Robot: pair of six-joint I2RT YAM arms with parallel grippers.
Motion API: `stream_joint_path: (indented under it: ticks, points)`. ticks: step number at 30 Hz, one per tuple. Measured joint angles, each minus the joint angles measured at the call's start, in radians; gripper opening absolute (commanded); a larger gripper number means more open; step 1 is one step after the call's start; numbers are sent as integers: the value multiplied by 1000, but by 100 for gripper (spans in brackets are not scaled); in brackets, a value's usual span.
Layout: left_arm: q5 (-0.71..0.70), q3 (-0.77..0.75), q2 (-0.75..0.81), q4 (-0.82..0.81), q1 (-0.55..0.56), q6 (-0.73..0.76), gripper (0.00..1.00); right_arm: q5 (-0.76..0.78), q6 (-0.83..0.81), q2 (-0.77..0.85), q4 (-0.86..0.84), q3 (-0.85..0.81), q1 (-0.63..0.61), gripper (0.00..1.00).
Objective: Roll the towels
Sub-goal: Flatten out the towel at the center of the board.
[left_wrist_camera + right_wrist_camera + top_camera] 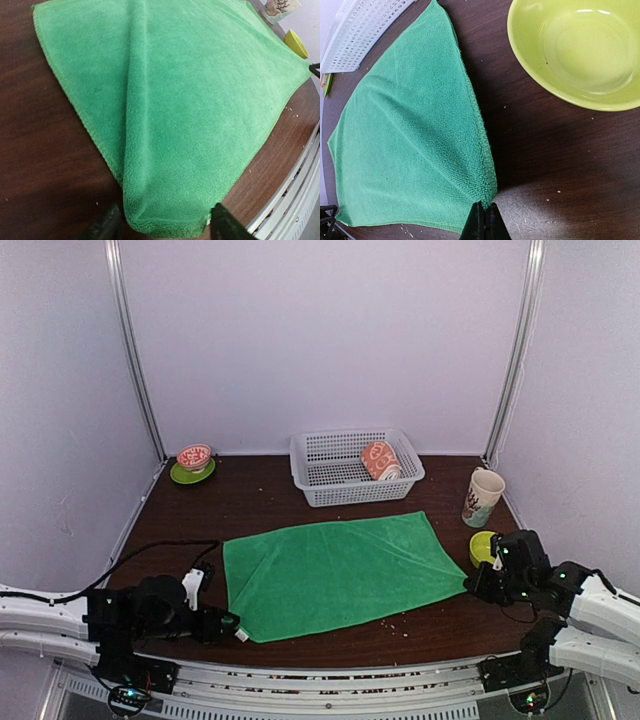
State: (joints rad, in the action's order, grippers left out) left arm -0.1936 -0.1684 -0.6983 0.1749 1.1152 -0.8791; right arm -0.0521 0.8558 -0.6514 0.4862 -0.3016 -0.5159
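Observation:
The green towel (335, 572) lies spread flat on the dark table, with a soft ridge running along it in the left wrist view (175, 100). My left gripper (236, 629) stands open at the towel's near left corner; its two dark fingers (225, 226) sit on either side of the corner without pinching it. My right gripper (470, 585) is shut on the towel's near right corner (492, 192), with the cloth edge running into the closed tips (485, 216). The peach-orange towel (381, 460) sits rolled up in the white basket.
A white slotted basket (330, 475) stands at the back centre. A mug (483, 496) and a yellow-green bowl (482, 546) sit at the right, the bowl close to my right gripper. A green saucer with a small bowl (193, 463) sits back left. A metal rail (300, 190) runs along the near table edge.

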Motion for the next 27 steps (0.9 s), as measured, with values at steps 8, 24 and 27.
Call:
stream_joint_path:
  ticks: [8, 24, 27]
  points:
    - [-86, -58, 8, 169, 113, -299, 78, 0, 0, 12, 18, 0, 0, 0]
    - [-109, -440, -343, 489, 261, -1039, 75, -27, -24, 65, 44, -6, -1, 0]
    - [-123, -419, -303, 509, 261, -1116, 69, -34, -31, 65, 44, -6, -1, 0]
